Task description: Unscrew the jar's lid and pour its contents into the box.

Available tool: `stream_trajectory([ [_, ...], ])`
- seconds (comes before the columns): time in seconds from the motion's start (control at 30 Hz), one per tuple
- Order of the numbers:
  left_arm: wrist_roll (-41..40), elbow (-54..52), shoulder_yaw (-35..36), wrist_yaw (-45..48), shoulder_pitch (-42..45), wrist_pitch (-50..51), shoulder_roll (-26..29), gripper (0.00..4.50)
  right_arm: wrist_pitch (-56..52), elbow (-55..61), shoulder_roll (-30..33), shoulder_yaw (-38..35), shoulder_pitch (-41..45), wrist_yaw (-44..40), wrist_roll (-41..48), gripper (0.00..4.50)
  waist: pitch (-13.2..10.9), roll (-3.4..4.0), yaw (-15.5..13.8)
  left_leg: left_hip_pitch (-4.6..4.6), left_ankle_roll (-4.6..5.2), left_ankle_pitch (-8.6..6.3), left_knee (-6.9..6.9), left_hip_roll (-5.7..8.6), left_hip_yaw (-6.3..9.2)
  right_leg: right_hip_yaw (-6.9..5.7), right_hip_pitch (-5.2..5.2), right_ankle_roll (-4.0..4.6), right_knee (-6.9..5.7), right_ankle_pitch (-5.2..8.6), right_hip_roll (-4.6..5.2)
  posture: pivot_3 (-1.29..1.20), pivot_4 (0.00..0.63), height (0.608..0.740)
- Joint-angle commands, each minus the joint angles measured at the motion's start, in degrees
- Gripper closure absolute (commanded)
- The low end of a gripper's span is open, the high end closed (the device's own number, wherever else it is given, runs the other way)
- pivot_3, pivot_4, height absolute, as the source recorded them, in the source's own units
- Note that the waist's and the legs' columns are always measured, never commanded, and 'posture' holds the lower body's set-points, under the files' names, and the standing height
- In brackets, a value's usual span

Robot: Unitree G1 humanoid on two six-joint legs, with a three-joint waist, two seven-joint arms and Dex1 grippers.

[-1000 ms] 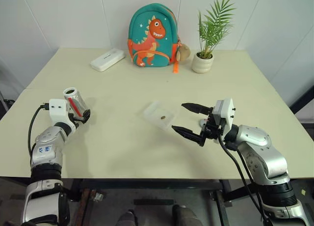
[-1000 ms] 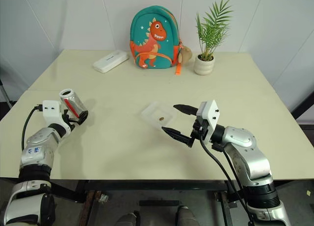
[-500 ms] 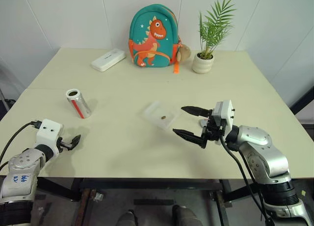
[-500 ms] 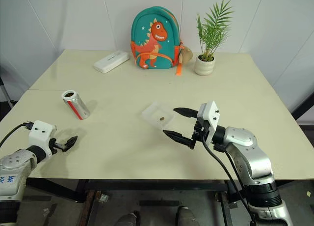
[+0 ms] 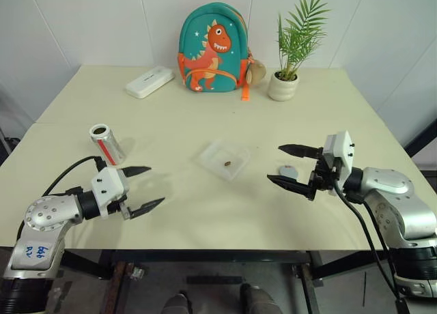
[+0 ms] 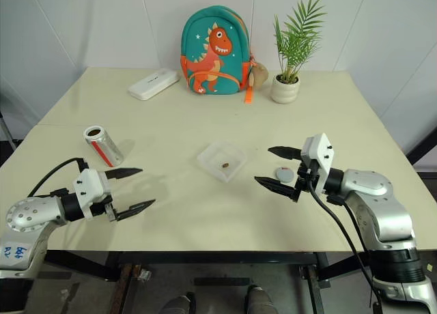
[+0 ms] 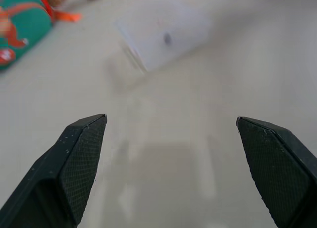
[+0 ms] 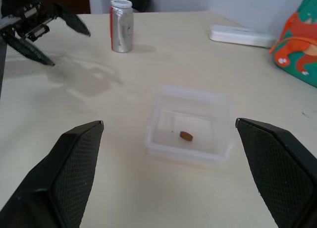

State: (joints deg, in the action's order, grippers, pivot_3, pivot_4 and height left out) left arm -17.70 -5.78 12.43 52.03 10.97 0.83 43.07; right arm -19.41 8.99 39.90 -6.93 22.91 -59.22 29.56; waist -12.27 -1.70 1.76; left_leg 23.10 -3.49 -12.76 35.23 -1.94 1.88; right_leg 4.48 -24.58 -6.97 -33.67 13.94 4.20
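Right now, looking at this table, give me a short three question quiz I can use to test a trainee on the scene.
1. True or false: the jar stands upright on the table with its lid off.
2. Multiple choice: where does the brown piece lie? A) inside the box B) beside the plant pot C) in the left gripper
3. Fill in: the lid lies flat on the table nearer to the ____ gripper.

Key: 1 true. 2 A. 3 right.
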Motion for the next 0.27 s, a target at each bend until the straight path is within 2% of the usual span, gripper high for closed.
stream_trajectory([
  [0.03, -4.1, -0.7, 3.0, -0.5, 2.0, 3.0, 0.4, 0.02, -1.9, 4.1, 2.8, -3.2, -2.8, 0.1, 1.7, 0.00, 0.0, 0.00, 0.2, -0.02, 0.00, 0.00, 0.01, 0.00, -0.01, 0.02, 0.01, -0.02, -0.01, 0.00, -0.01, 0.00, 0.150, 0.740],
  [0.27, -4.4, -1.0, 4.5, 0.1, -1.1, 5.2, 1.6, 0.02, -3.6, 3.9, 1.6, -4.8, -2.5, 4.2, 2.5, 0.00, 0.0, -0.01, 1.5, -0.22, 0.06, 0.04, 0.04, 0.00, -0.31, 0.44, 0.02, -0.08, -0.06, -0.02, -0.06, 0.00, 0.150, 0.740],
])
